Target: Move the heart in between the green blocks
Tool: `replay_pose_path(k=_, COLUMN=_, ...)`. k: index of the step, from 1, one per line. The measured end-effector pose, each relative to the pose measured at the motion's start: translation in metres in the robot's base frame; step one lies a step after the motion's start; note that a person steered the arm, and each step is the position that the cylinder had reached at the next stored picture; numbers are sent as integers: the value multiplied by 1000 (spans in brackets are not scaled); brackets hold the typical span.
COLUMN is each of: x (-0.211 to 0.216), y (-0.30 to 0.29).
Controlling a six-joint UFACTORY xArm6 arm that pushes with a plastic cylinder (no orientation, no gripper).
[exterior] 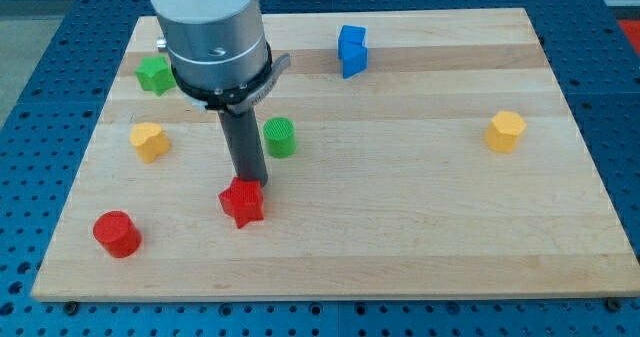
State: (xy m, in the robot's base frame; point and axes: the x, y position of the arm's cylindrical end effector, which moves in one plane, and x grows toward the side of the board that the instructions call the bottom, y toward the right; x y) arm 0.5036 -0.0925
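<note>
My tool: I have no jaws, so nothing on me can open or close; I have only a dark rod. My tip [248, 182] is on the wooden board [400, 237], left of its middle and nearer to the bottom edge.

At my tip: the red star-shaped block [242, 203] lies directly on its bottom-edge side, touching it or almost touching; I cannot tell which.

Task's thing: the yellow heart-shaped block [148, 141] is close to the left edge of the board, about halfway between the top-left and bottom-left corners. It stands free, and nothing touches it.

Green pair: the green star-shaped block [153, 74] is near the top-left corner, directly toward the top edge from the heart. The green cylinder block [280, 137] is just beside my rod, on its right-edge side.

Deciding relation: the heart lies toward the left edge from my tip and slightly toward the top edge, well apart. I judge that the gap between the green blocks lies from the heart toward the right edge and a little toward the top edge; my arm partly covers this place.

Next move, my judgement: I must leave the red star and come to the heart's side that faces the bottom-left corner, then push diagonally.

Risk: the heart can turn off my tip, or I can touch the green cylinder.

Progress: the heart is not yet between the green blocks.
</note>
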Motion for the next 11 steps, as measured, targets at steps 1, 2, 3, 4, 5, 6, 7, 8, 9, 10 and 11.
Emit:
replay_pose_path(k=1, x=15, y=-5)
replay_pose_path(k=2, x=15, y=35)
replay_pose_path(k=3, x=35, y=52)
replay_pose_path(k=4, x=50, y=53)
replay_pose_path(k=5, x=50, y=50)
replay_pose_path(k=6, x=48, y=44)
replay_pose_path(k=7, x=44, y=32)
replay_pose_path(k=8, x=44, y=19)
replay_pose_path(k=9, x=44, y=4)
replay_pose_path(k=10, x=44, y=-14)
replay_pose_path(k=11, x=44, y=-31)
